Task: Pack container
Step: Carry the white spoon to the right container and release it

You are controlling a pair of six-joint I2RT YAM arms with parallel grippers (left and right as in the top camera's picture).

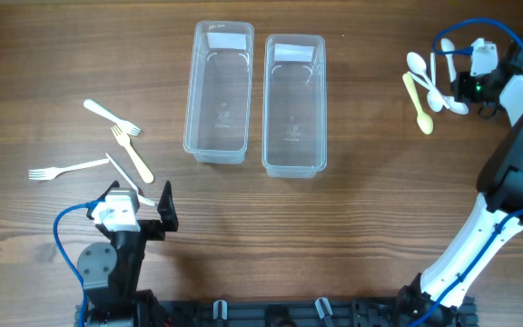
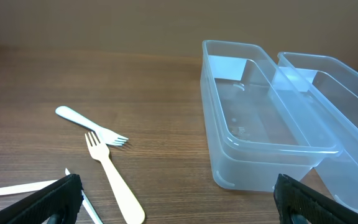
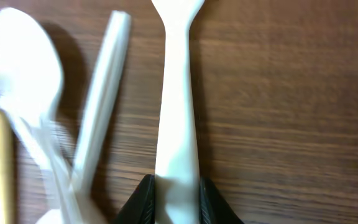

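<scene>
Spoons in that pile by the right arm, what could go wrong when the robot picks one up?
The right gripper pinches the white spoon by its thin handle, so it may twist or slip out. Right beside it other spoons lie tangled and might get dragged along. The containers sit far across the table, so a loose hold could drop it on the way.

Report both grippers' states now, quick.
Left gripper: open, holding nothing.
Right gripper: closed on the handle of a spoon.
</scene>
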